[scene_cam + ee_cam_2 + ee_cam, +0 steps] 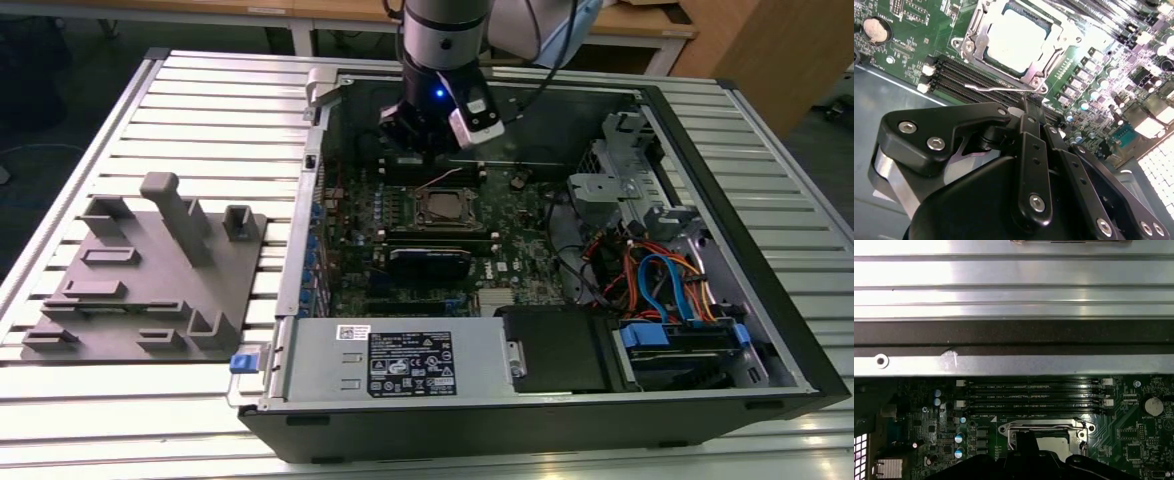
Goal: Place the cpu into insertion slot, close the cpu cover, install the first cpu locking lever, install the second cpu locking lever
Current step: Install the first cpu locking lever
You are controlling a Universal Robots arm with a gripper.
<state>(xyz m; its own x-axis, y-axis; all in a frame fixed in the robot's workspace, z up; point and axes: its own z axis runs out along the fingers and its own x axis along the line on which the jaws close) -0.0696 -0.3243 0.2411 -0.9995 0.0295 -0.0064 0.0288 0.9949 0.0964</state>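
While the small silver-topped square cpu (1016, 37) sits in the silver-rimmed insertion slot (447, 208) under its closed metal cpu cover (973, 44), the black gripper (1026, 106), fingers drawn narrow, hovers beside a thin wire lever (999, 87); the springy wire could slip, scraping the green motherboard (914, 45).

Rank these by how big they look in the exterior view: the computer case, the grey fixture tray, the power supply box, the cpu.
Largest to smallest:
1. computer case
2. grey fixture tray
3. power supply box
4. cpu, by far the smallest
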